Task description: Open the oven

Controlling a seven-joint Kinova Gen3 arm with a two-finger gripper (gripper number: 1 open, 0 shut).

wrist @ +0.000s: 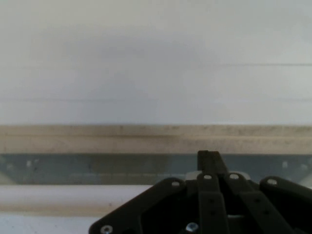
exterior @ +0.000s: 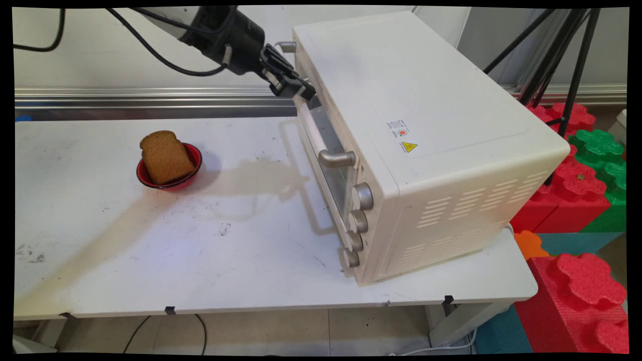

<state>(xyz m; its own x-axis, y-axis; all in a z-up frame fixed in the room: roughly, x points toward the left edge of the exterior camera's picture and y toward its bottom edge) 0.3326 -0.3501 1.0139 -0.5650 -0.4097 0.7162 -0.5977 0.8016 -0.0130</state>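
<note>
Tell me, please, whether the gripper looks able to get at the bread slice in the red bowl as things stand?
Probably yes. The bread slice stands exposed in the red bowl on open table, with nothing over it; the gripper is at the oven door's top edge.

Oven (exterior: pixel 426 125) door top hidden behind jaws; arm cut off.

White table (exterior: pixel 210 260) bears cream toaster oven (exterior: pixel 426 150) at right, red bowl (exterior: pixel 142 173) at left.
</note>
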